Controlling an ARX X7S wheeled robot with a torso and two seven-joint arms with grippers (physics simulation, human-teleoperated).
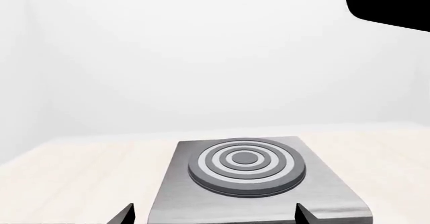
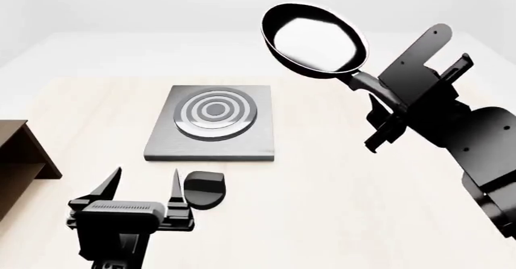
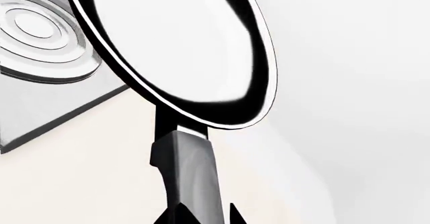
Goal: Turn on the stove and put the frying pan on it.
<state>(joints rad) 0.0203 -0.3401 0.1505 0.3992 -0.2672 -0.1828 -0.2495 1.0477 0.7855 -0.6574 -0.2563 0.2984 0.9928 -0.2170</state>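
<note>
The right tool [image 2: 379, 97] grips the frying pan [image 2: 313, 40] by its handle, holding it in the air (tilted) beyond the stove [image 2: 211, 131]. The left tool [image 2: 144, 187] hovers wide open and empty, just before the stove on the counter [image 2: 339, 184].

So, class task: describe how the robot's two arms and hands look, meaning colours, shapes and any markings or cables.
Both arms are matt black, with no cables or markings visible. The left hand has two pointed, wedge-shaped fingers on a boxy block with a ribbed grey strip across it. The right hand sits on angular flat bracket plates with small holes, joined to a rounded, bulky black forearm.
</note>
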